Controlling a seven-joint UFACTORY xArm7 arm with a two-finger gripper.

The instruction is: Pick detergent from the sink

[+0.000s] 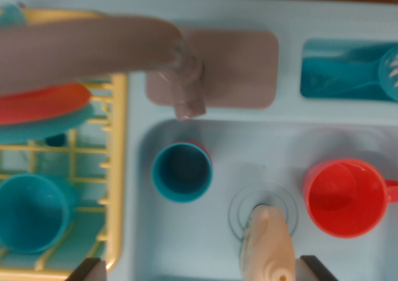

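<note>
We're looking straight down into the pale blue sink [186, 231], and the detergent bottle [268, 247] stands upright on its floor at the bottom of the frame, a little right of centre. It's cream-coloured, its base sitting on the ringed drain [239, 209], its top nearer us at the frame's lower edge. So the long axis points up toward the camera.

Now the claw [202, 270]: only two dark finger tips show, one at lower left [87, 270] and one at lower right [317, 267]. They stand spread wide, nothing between them pinched. The bottle stands between them but well over toward the right-hand tip, nearly beside it. By my reading, the claw needs to shift toward the frame's right to centre on the bottle before closing across its width.

Neighbours to mind: a teal cup [181, 172] upper left of the bottle, a red mug [345, 197] to its right, the grey tap [180, 76] above.
</note>
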